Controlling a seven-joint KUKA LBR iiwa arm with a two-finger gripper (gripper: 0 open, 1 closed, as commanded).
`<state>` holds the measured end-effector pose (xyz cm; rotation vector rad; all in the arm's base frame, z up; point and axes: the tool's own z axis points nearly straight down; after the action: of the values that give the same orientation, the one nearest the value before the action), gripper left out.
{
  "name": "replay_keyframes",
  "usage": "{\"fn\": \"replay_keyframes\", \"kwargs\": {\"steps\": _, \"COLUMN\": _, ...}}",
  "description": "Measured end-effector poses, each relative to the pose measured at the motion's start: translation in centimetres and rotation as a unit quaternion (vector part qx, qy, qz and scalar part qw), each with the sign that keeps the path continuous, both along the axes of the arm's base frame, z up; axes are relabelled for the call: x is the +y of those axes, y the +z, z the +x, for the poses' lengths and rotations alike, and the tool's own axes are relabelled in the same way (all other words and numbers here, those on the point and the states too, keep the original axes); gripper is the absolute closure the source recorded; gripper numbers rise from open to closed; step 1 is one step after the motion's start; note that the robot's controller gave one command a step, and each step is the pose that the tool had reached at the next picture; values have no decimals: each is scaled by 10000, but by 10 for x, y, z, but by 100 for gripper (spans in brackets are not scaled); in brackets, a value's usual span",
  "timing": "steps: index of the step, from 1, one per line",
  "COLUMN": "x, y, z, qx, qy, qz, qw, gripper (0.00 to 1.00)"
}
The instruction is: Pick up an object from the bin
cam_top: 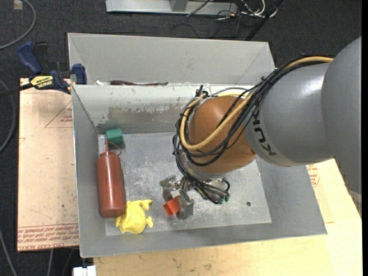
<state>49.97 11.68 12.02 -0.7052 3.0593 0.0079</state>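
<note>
**A:** Where is the arm in the grey metal bin (250, 213)?

**B:** It comes in from 3 o'clock. Its rounded orange cover (221, 134), wrapped in black and yellow cables (190, 132), hangs over the middle of the floor. The gripper (177, 198) is low, just toward 6 o'clock of the floor's centre.

**A:** Apart or together?

**B:** Apart, as far as I can see. The grey fingers (185, 210) stand with a gap between them, and nothing is clamped there.

**A:** What lies nearest to it?

**B:** A small red-orange block (169, 207), at about 7 o'clock of the gripper. It sits on the floor just beside the lower finger; I cannot tell whether the two touch.

**A:** And the rest?

**B:** A tall red-brown plastic bottle (110, 180) lies lengthwise along the 9 o'clock wall, its cap pointing toward 12. A small green block (115, 135) sits at its cap end, in the 10 o'clock corner. A yellow soft toy (134, 217) lies at the bottle's base, near the 7 o'clock corner, well apart from the gripper.
</note>
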Motion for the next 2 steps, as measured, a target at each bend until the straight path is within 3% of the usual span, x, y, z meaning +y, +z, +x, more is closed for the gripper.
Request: {"fn": "replay_keyframes", "kwargs": {"steps": 2, "x": 0, "y": 20, "z": 1, "qx": -15, "qy": -2, "qz": 5, "qw": 10000, "gripper": 100}}
